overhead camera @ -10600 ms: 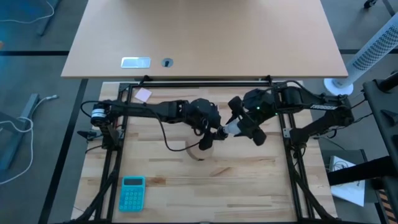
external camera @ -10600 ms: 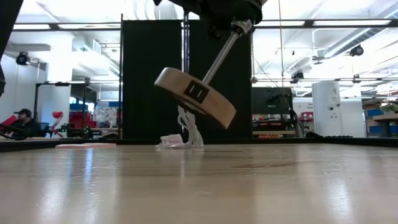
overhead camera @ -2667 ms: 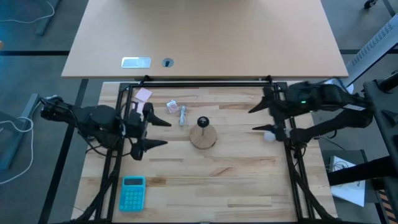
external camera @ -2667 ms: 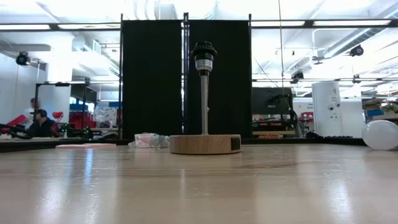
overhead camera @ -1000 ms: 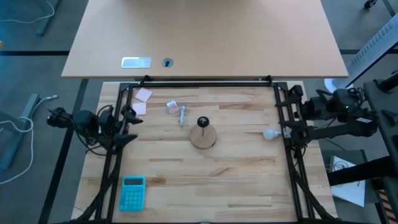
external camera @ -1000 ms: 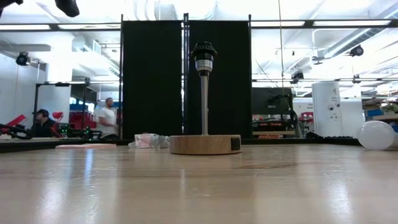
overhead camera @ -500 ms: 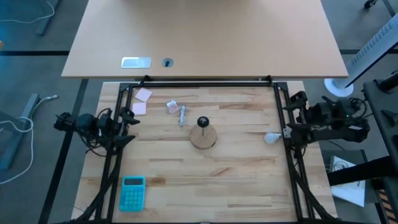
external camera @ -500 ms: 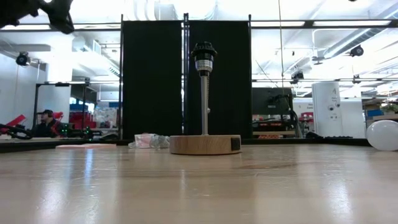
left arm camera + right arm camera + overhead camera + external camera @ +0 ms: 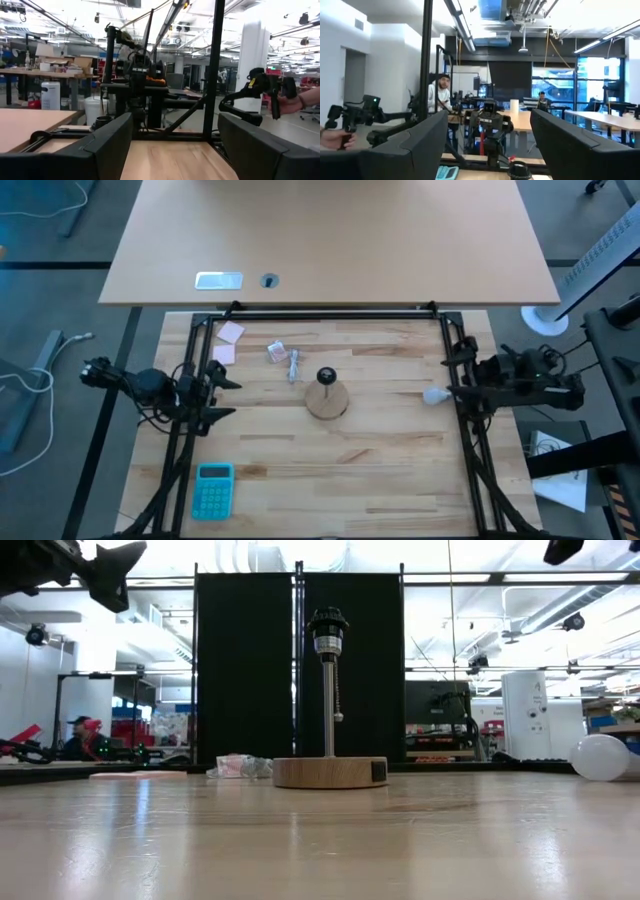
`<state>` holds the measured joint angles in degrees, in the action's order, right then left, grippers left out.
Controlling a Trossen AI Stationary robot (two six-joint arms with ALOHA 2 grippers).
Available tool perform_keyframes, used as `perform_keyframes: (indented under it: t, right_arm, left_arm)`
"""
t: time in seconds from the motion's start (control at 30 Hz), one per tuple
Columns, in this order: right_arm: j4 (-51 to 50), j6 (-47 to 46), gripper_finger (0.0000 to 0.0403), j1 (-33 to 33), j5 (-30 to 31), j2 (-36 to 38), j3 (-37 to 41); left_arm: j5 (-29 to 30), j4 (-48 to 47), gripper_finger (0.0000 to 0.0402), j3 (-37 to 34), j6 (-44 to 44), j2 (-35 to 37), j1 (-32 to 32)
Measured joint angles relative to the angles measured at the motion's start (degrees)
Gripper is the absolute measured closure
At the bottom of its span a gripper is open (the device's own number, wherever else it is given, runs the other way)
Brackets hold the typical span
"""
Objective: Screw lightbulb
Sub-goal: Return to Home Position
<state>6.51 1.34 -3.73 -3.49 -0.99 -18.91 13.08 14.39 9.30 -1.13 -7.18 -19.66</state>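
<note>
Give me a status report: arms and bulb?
Left gripper open, left edge of table. Right gripper open, right edge. Lightbulb loose on table near it; lamp socket empty. Wrapper, calculator lie apart.

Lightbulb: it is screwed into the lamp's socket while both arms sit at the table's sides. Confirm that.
Not quite. The lightbulb is not in the socket; it lies on the table near the right edge, apart from the lamp. The high view shows this, and the low view shows the socket empty. The rest holds: the left arm and right arm sit at the table's sides.
</note>
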Motion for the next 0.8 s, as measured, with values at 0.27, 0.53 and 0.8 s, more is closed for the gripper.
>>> perform_keyframes:
  t: [0.27,0.53,0.8]
  right_arm:
    - [6.1,-1.4,0.0125,0.0,0.0,0.9,7.2]
    - [9.2,-1.3,0.0112,0.0,0.1,0.9,12.0]
    - [10.6,-1.5,0.0121,0.0,0.3,0.9,16.6]
  left_arm:
    - [0.0,-4.1,0.0118,-0.9,-0.7,1.6,0.0]
    - [-8.0,3.7,0.0118,-8.8,-5.5,5.9,0.0]
    - [-5.0,2.3,0.0118,-8.7,-6.9,6.6,2.7]
